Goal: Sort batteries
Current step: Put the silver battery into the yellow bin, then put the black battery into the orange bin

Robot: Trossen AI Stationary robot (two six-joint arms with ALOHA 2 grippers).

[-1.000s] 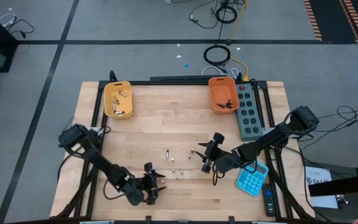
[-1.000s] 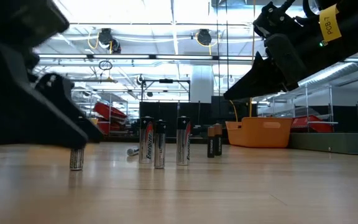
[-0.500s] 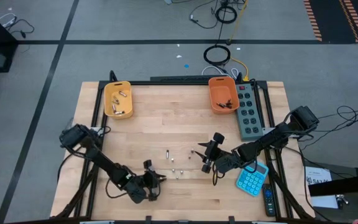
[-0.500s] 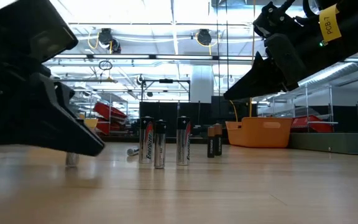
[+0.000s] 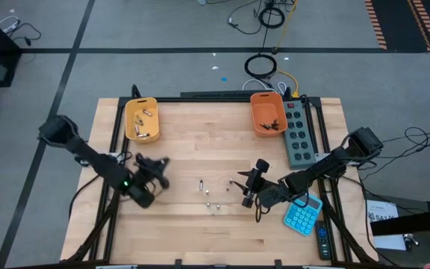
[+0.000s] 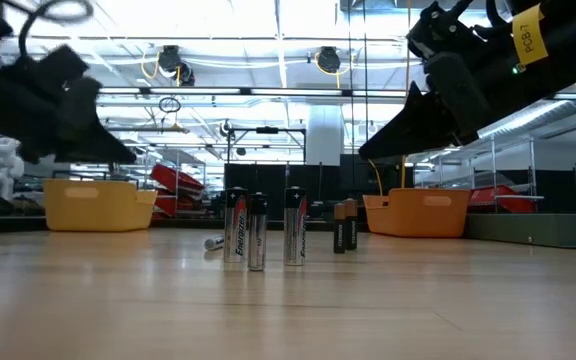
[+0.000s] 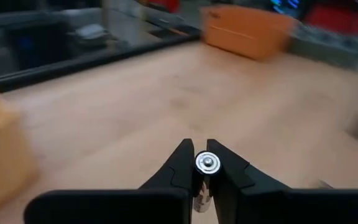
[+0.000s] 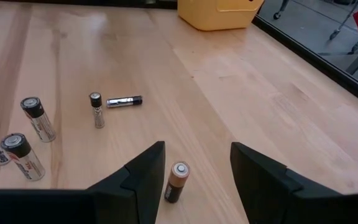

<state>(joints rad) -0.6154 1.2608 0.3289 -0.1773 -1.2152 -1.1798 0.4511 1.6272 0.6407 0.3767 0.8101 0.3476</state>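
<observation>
Several small batteries stand on end mid-table point(image 5: 209, 196), point(image 6: 257, 232), and one lies flat point(image 8: 124, 101). My left gripper point(image 7: 202, 151) is over the table's left part point(image 5: 157, 169), near the yellow bin point(image 5: 141, 118), and is shut on a silvery battery point(image 7: 207, 163). My right gripper point(image 8: 194, 165) hangs open mid-table point(image 5: 248, 187). Its fingers stand on either side of an upright copper-and-black battery point(image 8: 176, 180) without touching it. My left gripper pinches the silvery battery between its two fingers by the sides just under its top cap point(image 7: 207, 163). The cap faces the wrist camera and the body point(image 7: 198, 200) runs down between the fingers. The battery is lifted clear of the table.
An orange bin point(image 5: 268, 113) holding dark batteries stands at the far right, beside a grey power strip point(image 5: 299, 131). The yellow bin holds several batteries. A blue calculator point(image 5: 302, 215) lies at the near right. Bare wood lies along the near edge.
My left gripper has taken hold of a battery that stood near the table's near edge. It has lifted the battery clear and carried it up and toward the far left, toward the yellow bin.
</observation>
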